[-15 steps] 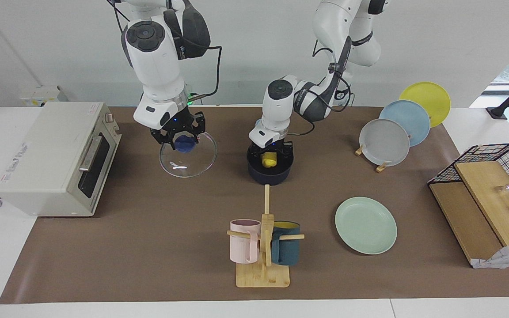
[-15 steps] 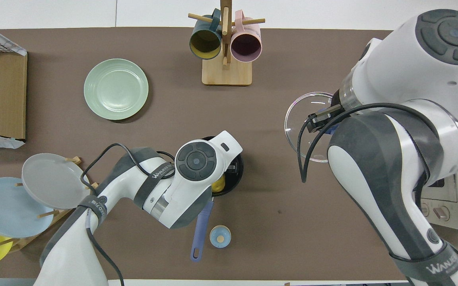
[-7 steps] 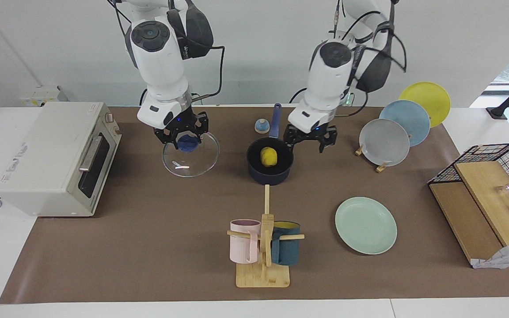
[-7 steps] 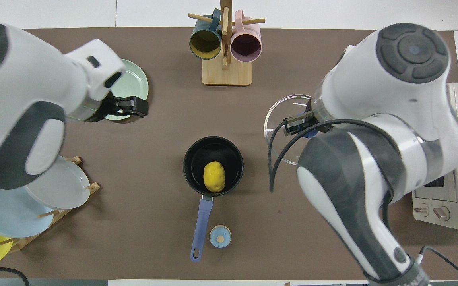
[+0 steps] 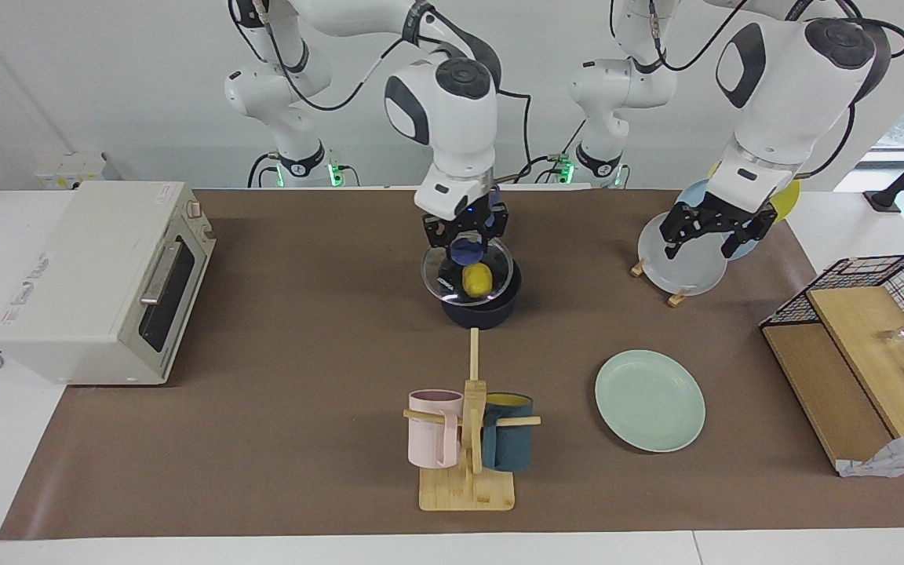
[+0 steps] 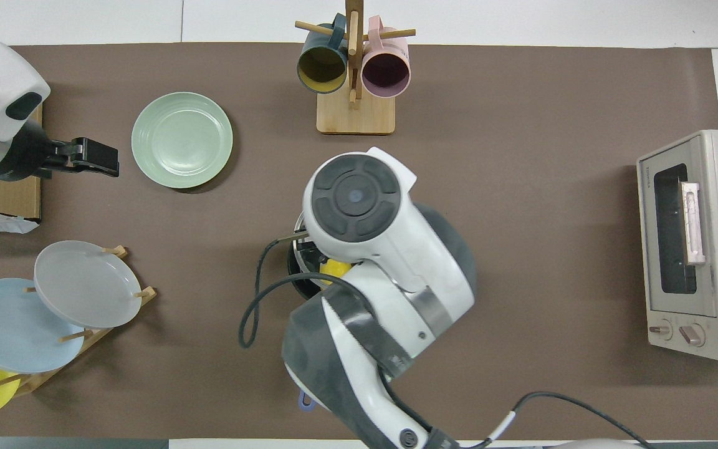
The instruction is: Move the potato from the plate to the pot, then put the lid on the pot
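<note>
The yellow potato (image 5: pixel 478 280) lies in the dark blue pot (image 5: pixel 480 312) and shows through the glass. My right gripper (image 5: pixel 465 234) is shut on the blue knob of the clear glass lid (image 5: pixel 446 276) and holds it, slightly tilted, right over the pot's mouth; I cannot tell whether it touches the rim. In the overhead view the right arm covers most of the pot (image 6: pixel 297 285), and a bit of potato (image 6: pixel 335 268) peeks out. My left gripper (image 5: pixel 709 228) is open and empty, raised near the green plate. The mint-green plate (image 5: pixel 650 400) lies bare.
A toaster oven (image 5: pixel 99 275) stands at the right arm's end. A mug rack (image 5: pixel 468 439) with a pink and a teal mug stands farther out than the pot. A rack of upright plates (image 5: pixel 683 263) and a wire basket with wooden boards (image 5: pixel 868 337) stand at the left arm's end.
My right gripper has carried the lid from beside the oven to over the pot. My left gripper has drawn away from the pot and risen near the green plate.
</note>
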`<state>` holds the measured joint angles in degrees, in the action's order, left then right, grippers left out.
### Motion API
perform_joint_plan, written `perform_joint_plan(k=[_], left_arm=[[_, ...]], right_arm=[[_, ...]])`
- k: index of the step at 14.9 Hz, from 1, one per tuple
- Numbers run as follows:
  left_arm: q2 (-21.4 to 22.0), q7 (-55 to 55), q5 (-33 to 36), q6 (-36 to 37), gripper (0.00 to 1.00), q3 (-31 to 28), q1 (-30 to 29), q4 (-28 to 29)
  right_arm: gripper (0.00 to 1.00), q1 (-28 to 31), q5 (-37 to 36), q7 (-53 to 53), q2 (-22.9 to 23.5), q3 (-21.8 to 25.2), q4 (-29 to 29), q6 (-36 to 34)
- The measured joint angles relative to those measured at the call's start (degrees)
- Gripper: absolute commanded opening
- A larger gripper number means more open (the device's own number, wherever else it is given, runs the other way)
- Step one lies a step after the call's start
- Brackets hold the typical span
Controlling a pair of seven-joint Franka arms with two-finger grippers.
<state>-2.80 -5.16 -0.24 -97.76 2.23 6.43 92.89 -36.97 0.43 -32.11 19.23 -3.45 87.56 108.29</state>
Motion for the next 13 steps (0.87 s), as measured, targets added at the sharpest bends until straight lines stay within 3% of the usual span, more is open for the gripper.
perform_joint_plan(k=[2, 5, 13], left_arm=[[0.19, 0.02, 0.96, 3.81, 1.0, -0.01, -0.14, -2.49], [0.84, 0.02, 1.18, 7.86, 1.0, -0.02, -0.15, -5.09], [3.3, 0.02, 1.19, 8.5, 1.0, 0.26, -0.1, -0.19]], right_arm=[[0.0, -2.26, -1.86, -2.68, 3.26, 0.03, -1.63, 1.06], [0.0, -2.36, -2.12, -3.03, 4.45, 0.36, -1.9, 0.6], [0.0, -3.51, -2.13, -6.74, 4.44, 0.35, -1.5, -2.18]])
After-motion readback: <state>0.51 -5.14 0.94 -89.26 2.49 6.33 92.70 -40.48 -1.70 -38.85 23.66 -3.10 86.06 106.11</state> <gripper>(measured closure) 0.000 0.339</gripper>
